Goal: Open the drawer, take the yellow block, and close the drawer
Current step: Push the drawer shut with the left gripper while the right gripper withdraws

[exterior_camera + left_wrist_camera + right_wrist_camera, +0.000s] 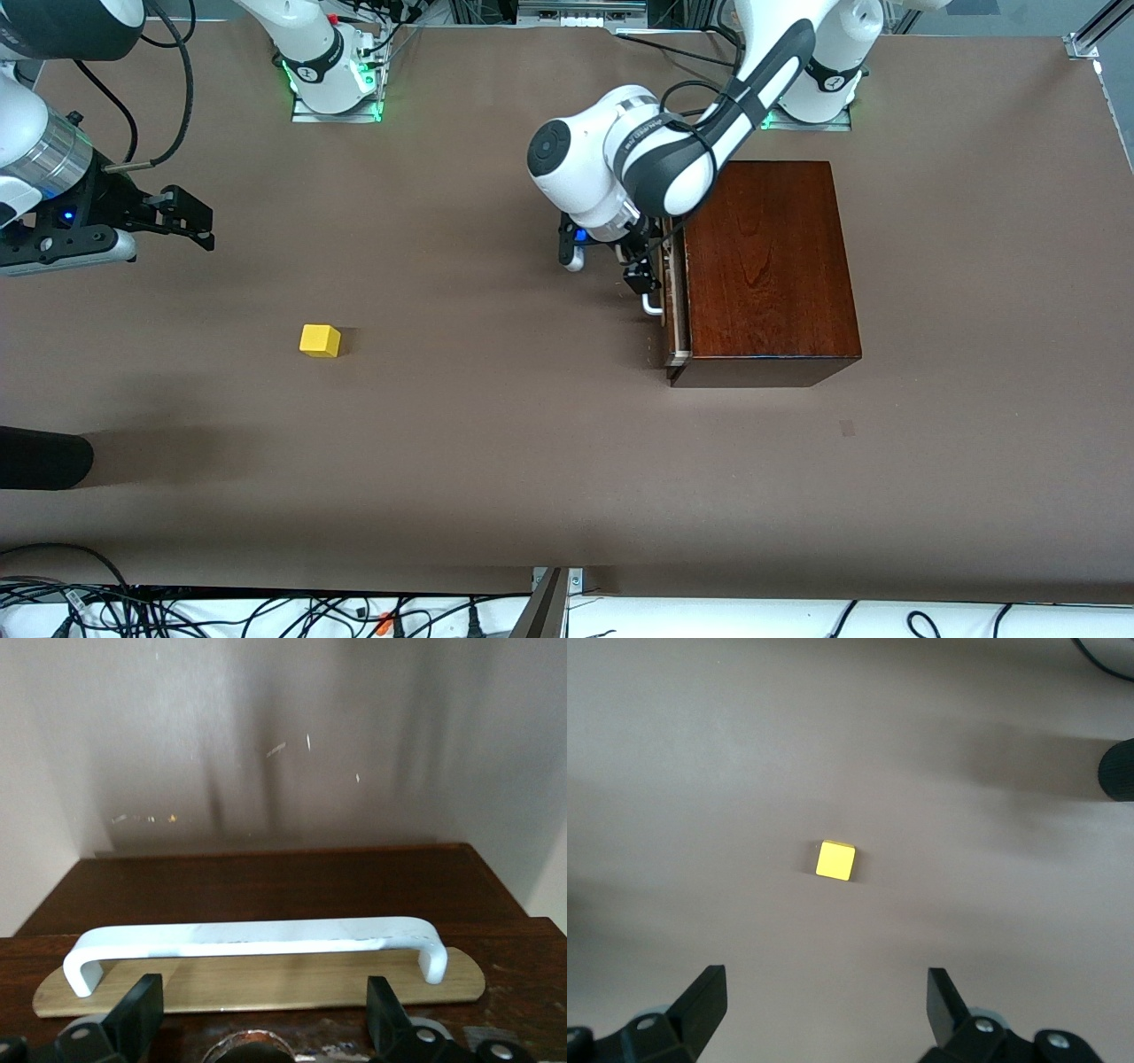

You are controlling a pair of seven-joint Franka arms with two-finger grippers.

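The yellow block (320, 340) (835, 860) lies alone on the brown table toward the right arm's end, outside the drawer. My right gripper (200, 221) (828, 1010) hangs open above the table near that end, empty, with the block in its wrist view ahead of the fingertips. The dark wooden box (766, 266) stands toward the left arm's end. Its drawer (676, 301) shows only a thin pale strip at the front. My left gripper (649, 270) (263, 1014) is open just in front of the white handle (653, 307) (257, 939), which lies ahead of the fingers, not between them.
A black rounded object (44, 458) (1118, 769) juts in at the table's edge at the right arm's end, nearer the front camera than the block. Cables (266, 611) run along the nearest table edge. The arm bases (332, 80) stand along the farthest edge.
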